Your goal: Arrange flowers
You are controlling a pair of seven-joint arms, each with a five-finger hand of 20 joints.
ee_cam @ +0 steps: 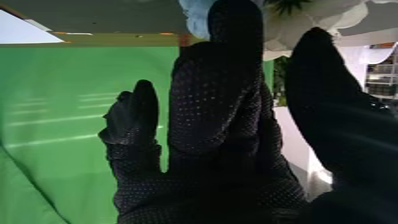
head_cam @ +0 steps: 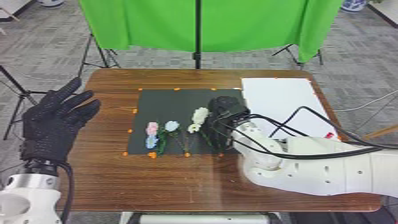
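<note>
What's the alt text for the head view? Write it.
The robot's right hand is beside white, pink and blue flowers on a dark mat; its left hand hovers open at the left edge of the brown table.

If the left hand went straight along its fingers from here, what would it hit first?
Probably the green cloth, past the table's far left corner. The left hand is well above the table, so it would pass over that corner.
</note>
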